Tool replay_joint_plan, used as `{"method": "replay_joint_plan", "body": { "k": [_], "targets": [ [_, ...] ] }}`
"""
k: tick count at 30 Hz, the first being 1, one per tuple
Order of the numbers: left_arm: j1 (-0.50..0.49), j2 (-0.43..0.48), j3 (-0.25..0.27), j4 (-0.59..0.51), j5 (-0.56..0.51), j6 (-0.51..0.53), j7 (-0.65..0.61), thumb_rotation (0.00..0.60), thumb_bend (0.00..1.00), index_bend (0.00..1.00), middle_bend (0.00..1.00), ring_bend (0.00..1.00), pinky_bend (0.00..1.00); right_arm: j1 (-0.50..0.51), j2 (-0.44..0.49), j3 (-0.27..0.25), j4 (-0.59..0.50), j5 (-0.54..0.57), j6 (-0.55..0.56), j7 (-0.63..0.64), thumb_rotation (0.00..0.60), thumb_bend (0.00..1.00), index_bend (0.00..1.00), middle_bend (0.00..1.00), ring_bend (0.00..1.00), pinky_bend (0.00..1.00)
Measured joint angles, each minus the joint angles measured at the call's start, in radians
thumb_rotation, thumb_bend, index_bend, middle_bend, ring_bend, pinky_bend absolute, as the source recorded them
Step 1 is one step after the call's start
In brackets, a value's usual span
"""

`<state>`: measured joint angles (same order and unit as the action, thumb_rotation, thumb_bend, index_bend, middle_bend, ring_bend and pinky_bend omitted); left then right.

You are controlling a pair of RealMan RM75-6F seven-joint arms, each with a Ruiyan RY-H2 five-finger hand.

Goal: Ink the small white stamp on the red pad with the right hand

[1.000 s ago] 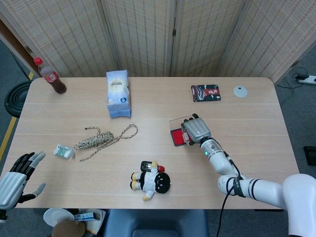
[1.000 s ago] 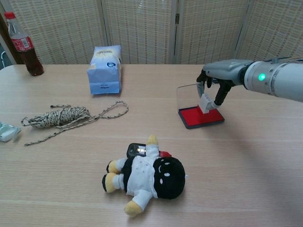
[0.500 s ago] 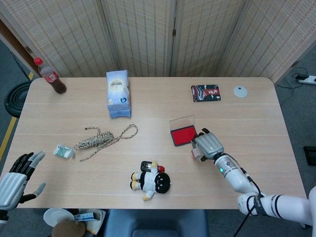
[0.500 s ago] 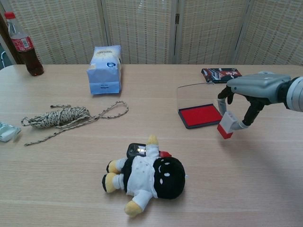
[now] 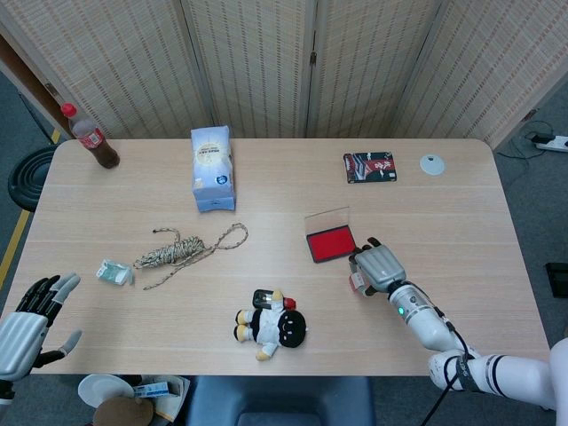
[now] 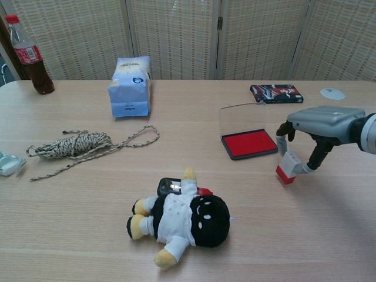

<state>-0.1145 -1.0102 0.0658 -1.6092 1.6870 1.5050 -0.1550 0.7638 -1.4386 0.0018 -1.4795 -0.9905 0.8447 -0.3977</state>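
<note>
The red ink pad [image 5: 329,243] [image 6: 248,143] lies open on the table, its clear lid [image 6: 239,118] standing up behind it. My right hand [image 5: 379,267] [image 6: 320,124] hovers just right of and nearer than the pad, pinching the small white stamp [image 6: 288,167] [image 5: 358,282]. The stamp is tilted, its red inked face turned down to the left, close above the tabletop. My left hand [image 5: 31,321] hangs off the near left corner with fingers spread, holding nothing.
A plush doll [image 6: 182,218] lies on a phone near the front centre. A coiled rope [image 6: 76,144], a blue-white bag [image 6: 129,86], a cola bottle [image 6: 29,53], a small packet [image 5: 115,272], a dark card pack [image 6: 275,93] and a white disc [image 6: 332,93] are spread around.
My right hand lifted the stamp off the red pad and carried it right and toward the near edge, then lowered it. The left hand stayed put.
</note>
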Motion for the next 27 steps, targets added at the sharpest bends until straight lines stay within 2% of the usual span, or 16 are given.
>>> {"method": "replay_joint_plan", "body": {
  "k": [18,23,27],
  "targets": [
    [0.005,0.001,0.000,0.000,0.007,0.010,-0.003,0.600,0.34,0.00,0.00,0.00,0.06,-0.009,-0.020,0.007,0.037,0.018,-0.039,-0.003,0.600,0.28,0.65,0.26,0.26,0.11],
    [0.005,0.001,-0.002,0.001,0.003,0.010,-0.005,0.600,0.34,0.00,0.00,0.00,0.06,-0.010,0.005,0.014,0.013,0.010,-0.048,0.016,0.600,0.25,0.55,0.23,0.25,0.11],
    [0.005,0.002,-0.003,-0.001,0.002,0.009,-0.005,0.600,0.34,0.00,0.00,0.00,0.06,-0.008,0.022,0.016,0.000,0.008,-0.070,0.026,0.600,0.24,0.41,0.20,0.23,0.11]
  ]
}}
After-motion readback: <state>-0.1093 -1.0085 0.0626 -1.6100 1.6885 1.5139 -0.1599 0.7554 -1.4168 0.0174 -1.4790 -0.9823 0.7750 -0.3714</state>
